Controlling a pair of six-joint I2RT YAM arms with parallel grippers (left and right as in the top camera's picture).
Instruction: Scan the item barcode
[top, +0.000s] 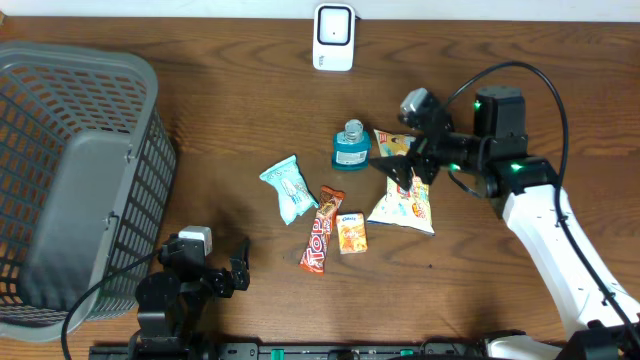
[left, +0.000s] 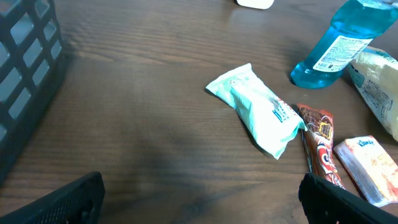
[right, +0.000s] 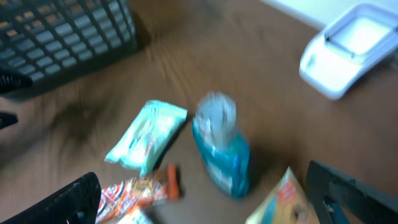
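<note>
Bench: dark brown, wood grain throughout.
Basket: grey, open grid walls.
Scanner: white, dark window.
Bottle: clear blue, white label.
Packet: pale mint.
Candy bar: red-orange; I read white lettering.
Small pack: orange.
Bag: white and yellow, orange print.

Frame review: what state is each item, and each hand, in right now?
left hand: open, empty.
right hand: open, empty, above the snack bag.
snack bag: lying flat, not gripped.
blue bottle: upright, cap on.
teal packet: lying flat.
candy bar: lying flat, wrapped.
orange packet: lying flat.
scanner: at the far edge, untouched.
basket: upright, open top.
</note>
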